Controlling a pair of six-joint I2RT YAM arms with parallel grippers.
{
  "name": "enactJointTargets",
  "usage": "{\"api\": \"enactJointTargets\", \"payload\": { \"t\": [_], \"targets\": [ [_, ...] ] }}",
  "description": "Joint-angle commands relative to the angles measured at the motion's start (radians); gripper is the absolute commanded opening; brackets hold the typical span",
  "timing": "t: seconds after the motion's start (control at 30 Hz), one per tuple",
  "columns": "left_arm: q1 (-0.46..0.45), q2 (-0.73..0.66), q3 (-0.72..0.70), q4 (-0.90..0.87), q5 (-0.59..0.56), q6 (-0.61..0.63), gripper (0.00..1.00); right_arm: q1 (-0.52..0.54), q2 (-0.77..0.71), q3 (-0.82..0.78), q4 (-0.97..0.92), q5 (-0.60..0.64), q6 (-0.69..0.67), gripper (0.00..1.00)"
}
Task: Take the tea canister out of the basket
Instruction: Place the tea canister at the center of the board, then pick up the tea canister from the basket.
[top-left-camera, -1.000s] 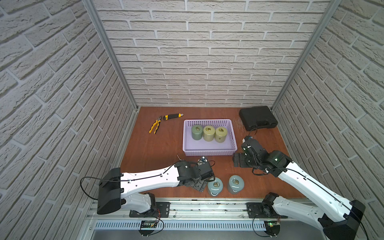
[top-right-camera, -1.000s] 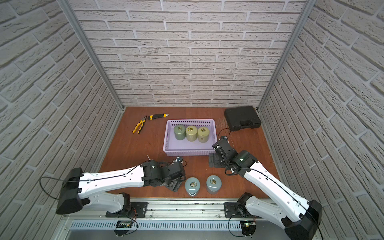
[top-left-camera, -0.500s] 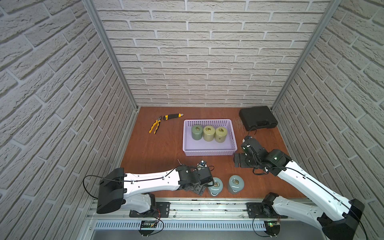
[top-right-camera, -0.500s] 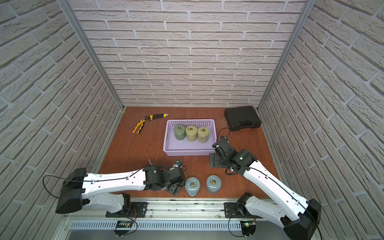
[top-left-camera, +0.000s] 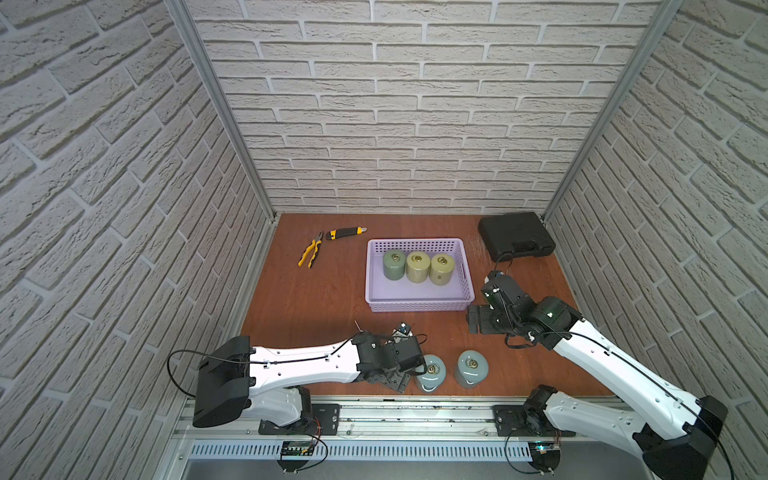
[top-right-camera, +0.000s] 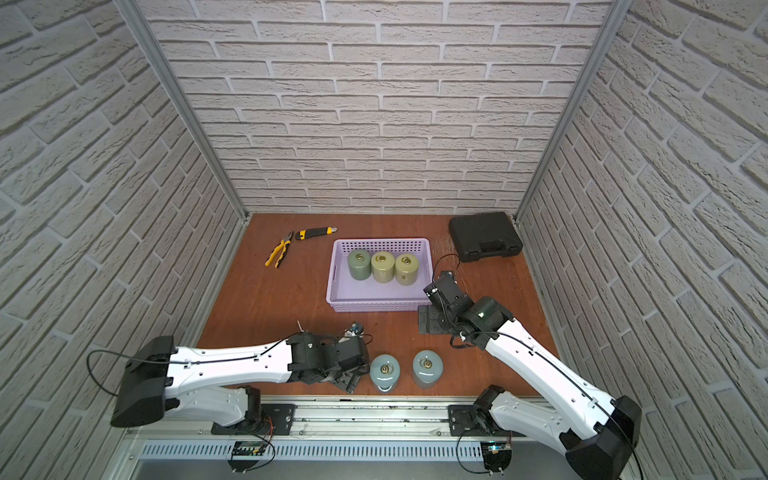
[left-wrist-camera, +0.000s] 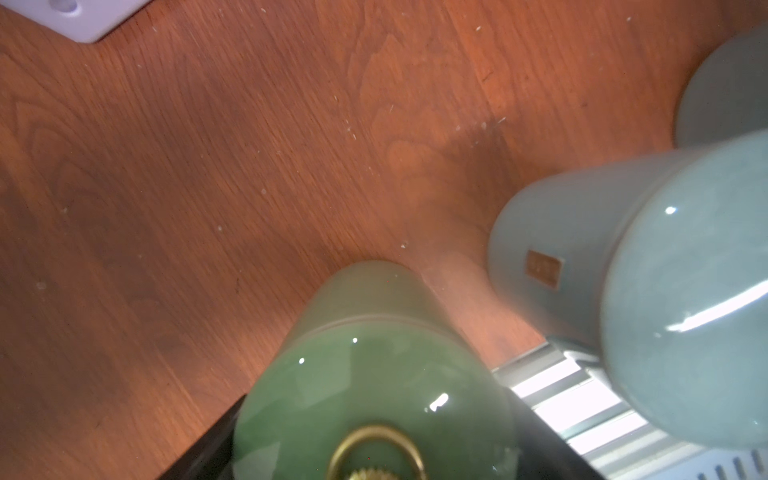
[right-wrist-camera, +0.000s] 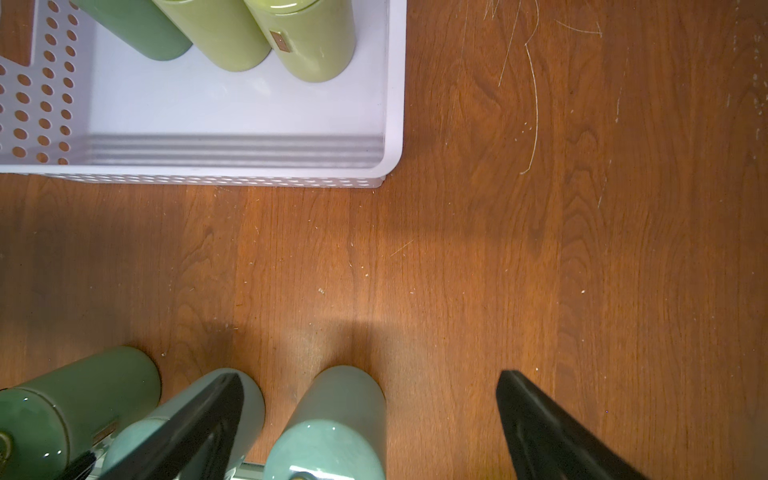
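The lavender basket stands mid-table with three tea canisters along its back: one dark green and two yellow-green. My left gripper is low by the table's front edge, shut on a glossy green tea canister with a brass ring lid. The canister's base is at the wood, beside a pale blue canister. Both top views hide this canister under the left gripper. My right gripper is open and holds nothing, hovering off the basket's front right corner.
Two pale blue-grey canisters stand near the front edge, just right of the left gripper. Yellow pliers and a utility knife lie at the back left. A black hard case sits at the back right.
My left arm has lowered its gripper a little, still beside the pale canisters. The right arm has not moved.
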Motion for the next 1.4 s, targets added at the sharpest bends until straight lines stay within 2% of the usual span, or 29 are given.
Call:
{"api": "enactJointTargets", "payload": {
  "t": [0.0,0.03,0.43,0.67,0.97,1.13,1.17,1.37],
  "targets": [
    [-0.006,-0.027,-0.001,0.012,-0.008,-0.017,0.93,-0.013,0.009,0.031,0.012,-0.004,-0.028,1.0],
    [-0.006,-0.027,0.004,0.005,-0.009,-0.019,0.98,-0.016,0.014,0.035,0.019,-0.011,-0.038,1.0],
    [0.003,-0.1,0.08,-0.133,-0.052,-0.097,0.98,-0.102,0.152,0.127,0.115,-0.154,-0.221,1.0],
    [0.06,-0.209,0.105,-0.187,-0.071,-0.126,0.98,-0.148,0.278,0.203,0.168,-0.23,-0.397,1.0],
    [0.2,-0.275,0.13,-0.207,-0.104,-0.077,0.98,-0.202,0.406,0.29,0.184,-0.277,-0.529,0.99],
    [0.233,-0.255,0.162,-0.192,-0.134,-0.009,0.98,-0.222,0.453,0.326,0.203,-0.309,-0.559,0.99],
    [0.239,-0.251,0.169,-0.189,-0.172,0.006,0.98,-0.223,0.463,0.33,0.208,-0.313,-0.564,0.99],
    [0.286,-0.234,0.182,-0.164,-0.179,0.041,0.98,-0.239,0.527,0.371,0.237,-0.322,-0.601,0.98]
  ]
}}
